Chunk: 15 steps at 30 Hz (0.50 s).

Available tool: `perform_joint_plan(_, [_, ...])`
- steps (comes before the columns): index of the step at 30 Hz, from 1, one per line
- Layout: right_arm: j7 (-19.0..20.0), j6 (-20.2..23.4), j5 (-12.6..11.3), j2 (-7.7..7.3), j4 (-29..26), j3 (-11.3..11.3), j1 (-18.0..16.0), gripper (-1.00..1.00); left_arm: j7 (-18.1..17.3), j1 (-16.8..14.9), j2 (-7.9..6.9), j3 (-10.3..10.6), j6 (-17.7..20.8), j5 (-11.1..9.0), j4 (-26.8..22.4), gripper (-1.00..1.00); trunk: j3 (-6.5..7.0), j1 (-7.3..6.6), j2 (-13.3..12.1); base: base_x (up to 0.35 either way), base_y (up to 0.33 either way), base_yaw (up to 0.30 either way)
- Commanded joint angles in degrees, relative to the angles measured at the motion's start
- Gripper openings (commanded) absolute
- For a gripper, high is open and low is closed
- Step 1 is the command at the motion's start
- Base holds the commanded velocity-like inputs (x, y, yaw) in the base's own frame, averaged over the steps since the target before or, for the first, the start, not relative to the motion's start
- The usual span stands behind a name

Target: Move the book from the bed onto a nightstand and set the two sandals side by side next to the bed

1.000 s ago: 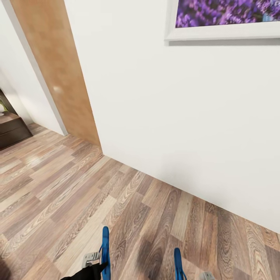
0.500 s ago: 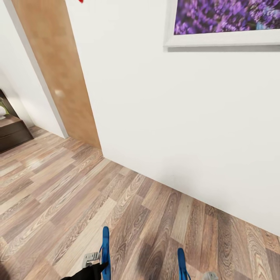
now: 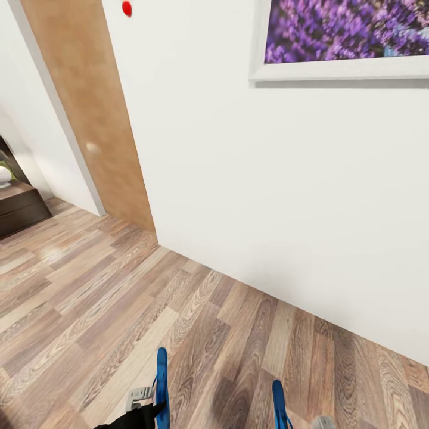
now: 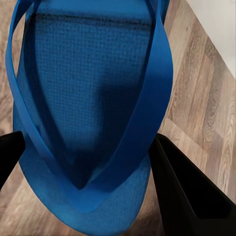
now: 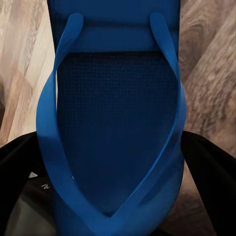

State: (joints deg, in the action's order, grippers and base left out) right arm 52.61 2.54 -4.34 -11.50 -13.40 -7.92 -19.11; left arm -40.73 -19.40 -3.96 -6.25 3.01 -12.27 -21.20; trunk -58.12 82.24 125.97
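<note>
Head view: robot faces a white wall (image 3: 286, 179) w/ a lavender picture (image 3: 348, 36) upper right and a brown door (image 3: 89, 113) at left. A small red dot (image 3: 126, 8) sits on the wall near the door's top. Dark low cabinet (image 3: 21, 208) at far left edge. Wood-plank floor (image 3: 107, 310) below. Two blue sandals poke up edge-on at the bottom: left sandal (image 3: 161, 384) beside grey and black parts of the left gripper (image 3: 143, 402), right sandal (image 3: 277, 402) near a grey bit of the right gripper (image 3: 322, 422). Bed, book: not in this frame.

Left wrist view: the left sandal (image 4: 83, 103) lies strap-side up between the two black fingers (image 4: 187, 191), its toe end toward the camera. Jaws stand about a sole-width apart, closed onto the sole's edges. Held clear of the floor.

Right wrist view: the right sandal (image 5: 115, 132) sits the same way, gripped at both edges by dark fingers (image 5: 211, 182), jaws at sole width. Grip looks centred.

Assessment: step in hand is transit, both sandals carried, bedside not yet in sight. To do it well: turn the base away from the wall until the bed appears, keep both grips firm and arms level so the thin soles don't slip or twist, keep clear of the wall and door. At the bedside, lower both flat, toes the same way, parallel and close together, then release.
</note>
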Motion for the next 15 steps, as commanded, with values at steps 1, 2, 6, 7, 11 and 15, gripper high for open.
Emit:
perform_joint_plan(1, [0.2,0.3,-0.4,-0.01,0.0,0.0,0.0,-1.0,-0.3,0.0,0.01,-0.2,0.2,-0.2,0.1,-1.0,0.05,-0.01,0.0,0.0,0.0,0.0])
perform_joint_plan(2, [0.2,0.3,-0.4,-0.01,0.0,0.0,0.0,-1.0,-0.2,0.0,0.01,-0.2,0.2,-0.2,0.1,-1.0,0.14,-0.01,0.0,0.0,0.0,0.0])
perform_joint_plan(6, [0.2,0.2,-0.4,-0.01,0.0,0.0,0.0,-1.0,-0.3,0.0,0.01,-0.2,0.2,-0.2,0.0,-1.0,0.51,-0.01,0.0,0.0,0.0,0.0])
perform_joint_plan(7, [0.2,0.3,-0.4,-0.01,0.0,0.0,0.0,-1.0,-0.3,0.0,0.01,-0.2,0.2,-0.2,0.0,-1.0,0.6,-0.01,0.0,0.0,0.0,0.0])
perform_joint_plan(11, [0.2,0.3,-0.4,-0.01,0.0,0.0,0.0,-1.0,-0.3,0.0,0.01,-0.2,0.2,-0.2,0.1,-1.0,0.97,-0.01,0.0,0.0,0.0,0.0])
perform_joint_plan(15, [0.2,0.3,-0.4,-0.01,0.0,0.0,0.0,-1.0,-0.3,0.0,0.01,-0.1,0.2,-0.2,0.0,-1.0,1.33,-0.01,0.0,0.0,0.0,0.0])
